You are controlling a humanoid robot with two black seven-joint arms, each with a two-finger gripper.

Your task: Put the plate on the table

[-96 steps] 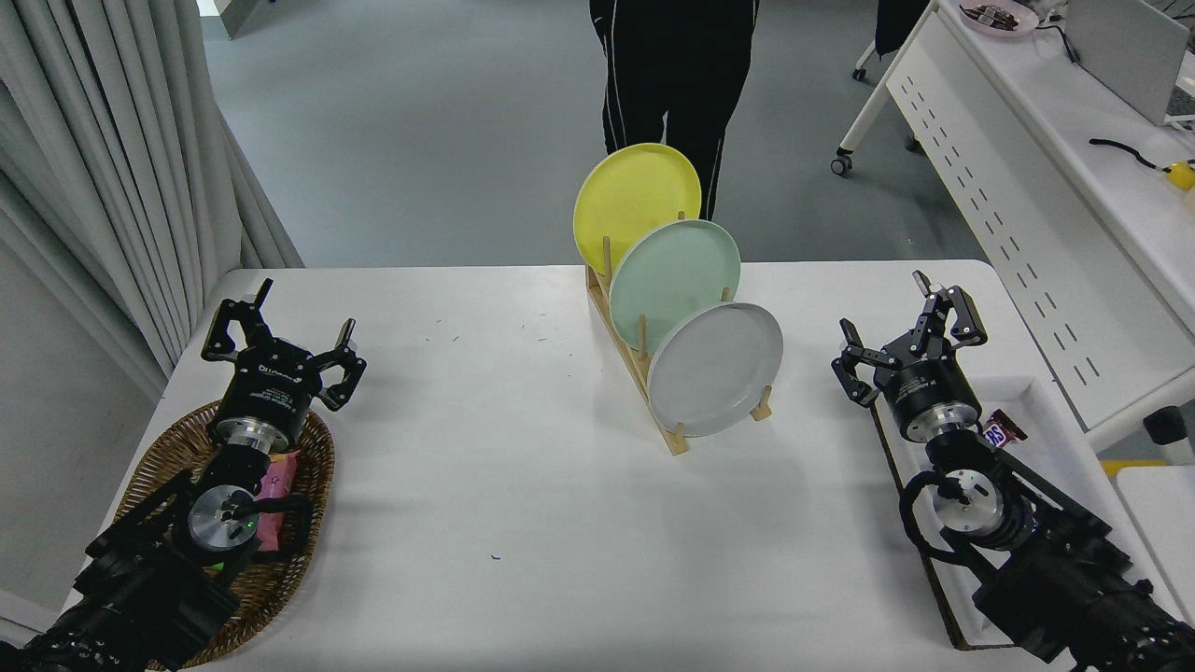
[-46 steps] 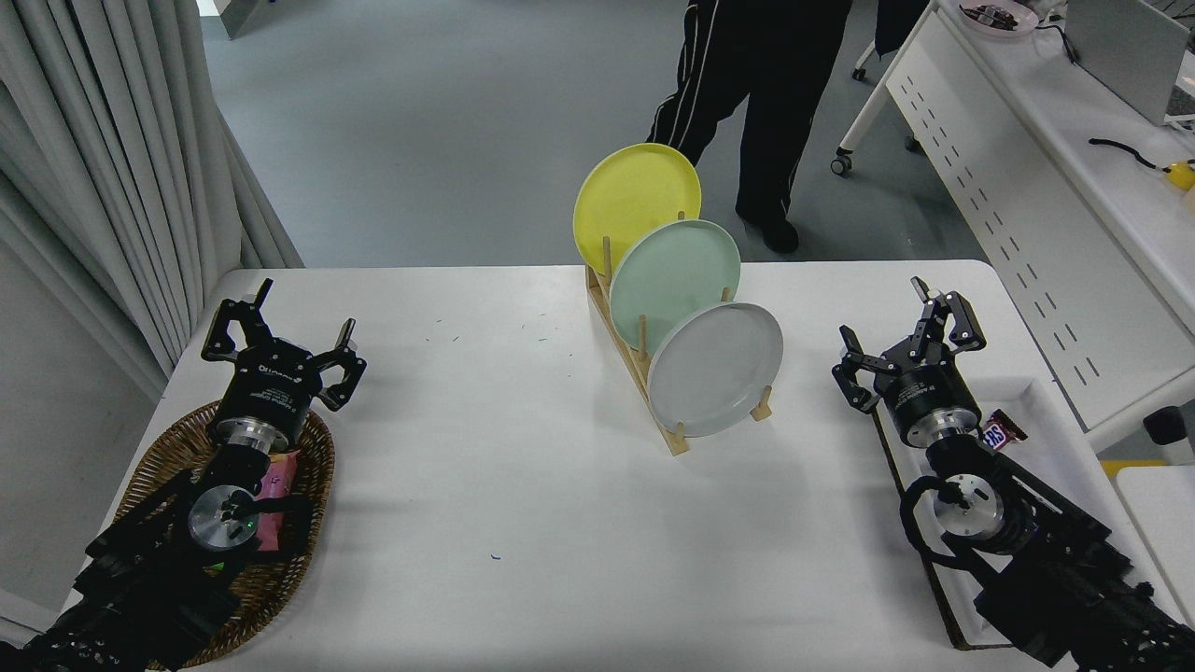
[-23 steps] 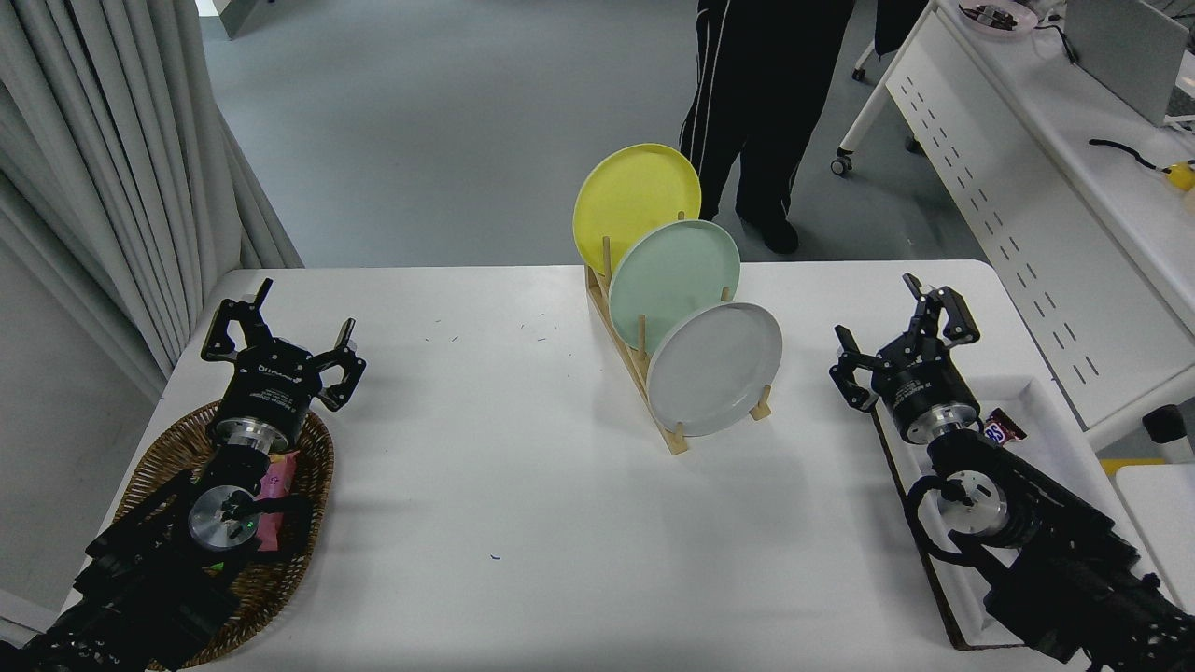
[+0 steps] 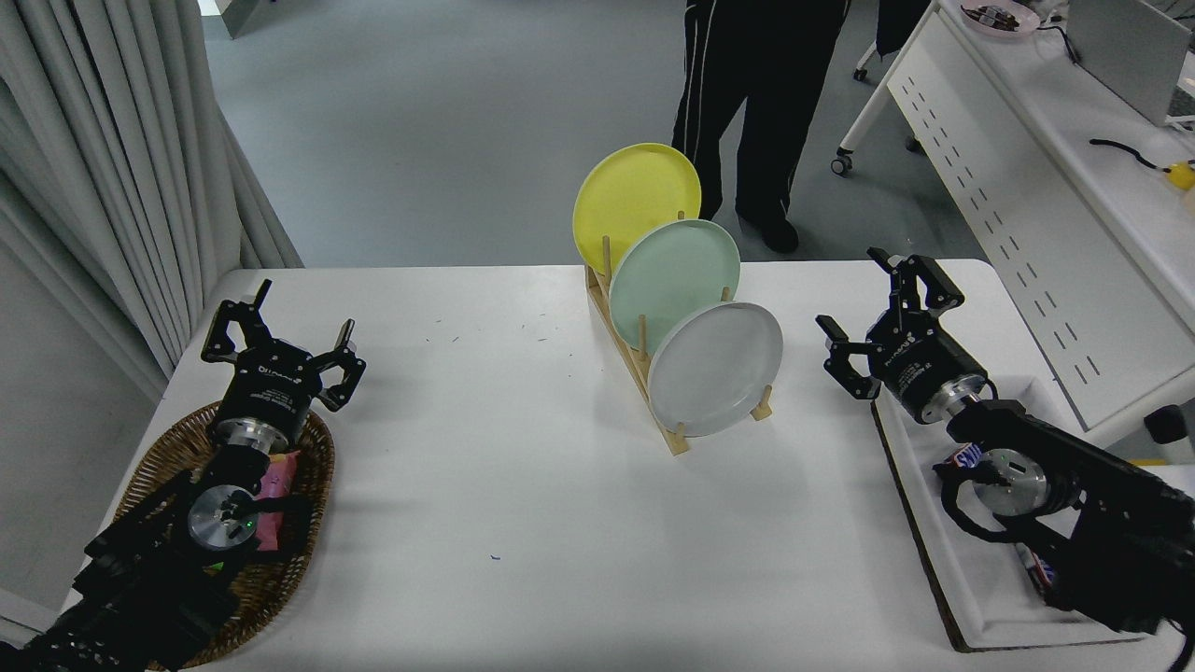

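three plates (image 4: 716, 370), one rack (image 4: 644, 373), two trays (image 4: 943, 551)

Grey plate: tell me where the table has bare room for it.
Bare table between the wicker basket and the rack, and in front of the grey plate. Crowded at right: the right gripper and the white tray.

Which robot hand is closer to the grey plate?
The right one. The right gripper hovers open just to the right of the grey plate. The left gripper is far off to the plate's left, above a wicker basket.
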